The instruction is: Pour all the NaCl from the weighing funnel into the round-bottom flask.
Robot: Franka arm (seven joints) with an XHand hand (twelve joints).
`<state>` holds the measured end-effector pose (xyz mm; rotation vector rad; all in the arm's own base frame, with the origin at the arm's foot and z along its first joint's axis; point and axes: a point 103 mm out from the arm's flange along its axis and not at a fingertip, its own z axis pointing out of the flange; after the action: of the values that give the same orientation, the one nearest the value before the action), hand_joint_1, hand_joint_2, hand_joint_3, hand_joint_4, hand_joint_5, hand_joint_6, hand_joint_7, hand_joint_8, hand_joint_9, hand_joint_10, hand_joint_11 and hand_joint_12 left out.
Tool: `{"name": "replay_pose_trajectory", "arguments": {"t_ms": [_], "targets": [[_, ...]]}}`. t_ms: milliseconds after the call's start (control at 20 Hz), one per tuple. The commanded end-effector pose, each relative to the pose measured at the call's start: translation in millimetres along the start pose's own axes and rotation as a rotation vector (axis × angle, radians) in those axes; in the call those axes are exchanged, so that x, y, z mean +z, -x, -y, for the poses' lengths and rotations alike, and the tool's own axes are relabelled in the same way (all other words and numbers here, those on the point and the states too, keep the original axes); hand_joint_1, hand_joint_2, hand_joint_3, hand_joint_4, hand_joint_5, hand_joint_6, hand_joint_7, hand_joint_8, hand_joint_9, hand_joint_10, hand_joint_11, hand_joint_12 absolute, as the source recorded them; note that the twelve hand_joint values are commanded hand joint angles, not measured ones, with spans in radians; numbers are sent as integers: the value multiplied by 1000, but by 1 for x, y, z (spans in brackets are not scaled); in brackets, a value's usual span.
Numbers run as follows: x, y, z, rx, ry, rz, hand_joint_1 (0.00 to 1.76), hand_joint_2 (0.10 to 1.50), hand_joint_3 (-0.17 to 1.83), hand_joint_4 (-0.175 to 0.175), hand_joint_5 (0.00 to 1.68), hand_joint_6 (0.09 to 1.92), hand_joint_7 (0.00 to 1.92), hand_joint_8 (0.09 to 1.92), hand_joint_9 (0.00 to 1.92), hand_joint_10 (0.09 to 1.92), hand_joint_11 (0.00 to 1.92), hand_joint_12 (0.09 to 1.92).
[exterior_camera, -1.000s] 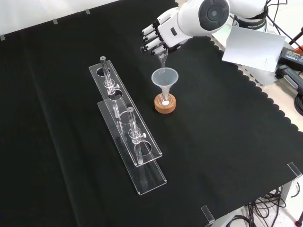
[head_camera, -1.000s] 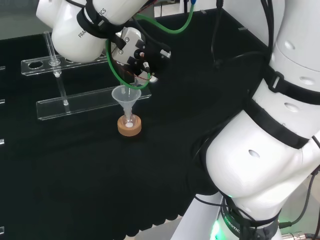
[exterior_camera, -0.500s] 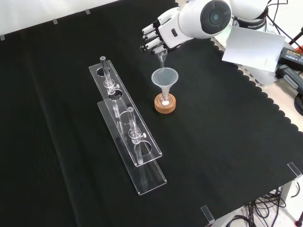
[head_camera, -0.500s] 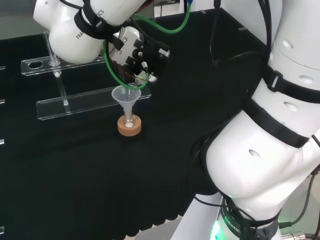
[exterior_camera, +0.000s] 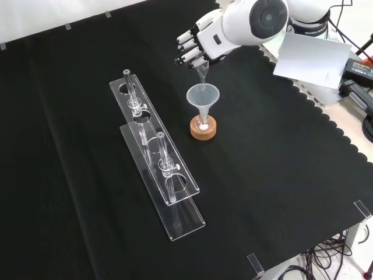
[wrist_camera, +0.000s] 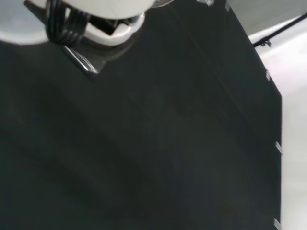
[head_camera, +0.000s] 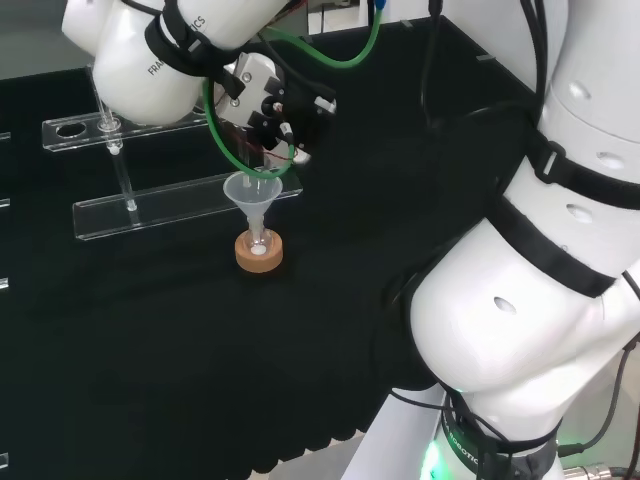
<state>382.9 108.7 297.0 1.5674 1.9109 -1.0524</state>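
A small round-bottom flask stands in a cork ring on the black cloth, with white powder at its bottom. A frosted whitish funnel sits in its neck. The hand hovers just above and behind the funnel, fingers curled round a clear weighing funnel whose narrow tip points steeply down into the funnel's cone. In the head view the hand is above the funnel, the flask and the cork ring.
A two-tier clear acrylic rack with upright tubes lies to the left of the flask in the front view; in the head view the rack lies beyond it. A white sheet lies at the cloth's right edge. The arm's white links stand at the right.
The hand with the weighing funnel has held almost still above the funnel. The flask, funnel and rack have not moved.
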Motion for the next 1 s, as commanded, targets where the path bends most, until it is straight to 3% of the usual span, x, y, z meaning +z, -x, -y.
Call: {"name": "replay_pose_trajectory", "arguments": {"t_ms": [50, 500, 1000], "targets": [[-4, -3, -5, 29, -30, 107, 1135, 697, 518, 175, 1363, 450, 538, 715, 1057, 255, 952, 942], [12, 4, -7, 35, -43, 26, 1135, 697, 519, 175, 1363, 450, 537, 716, 1058, 254, 957, 939], [10, 14, -3, 83, 38, -41, 1135, 697, 519, 175, 1363, 451, 533, 716, 1058, 252, 960, 935]]}}
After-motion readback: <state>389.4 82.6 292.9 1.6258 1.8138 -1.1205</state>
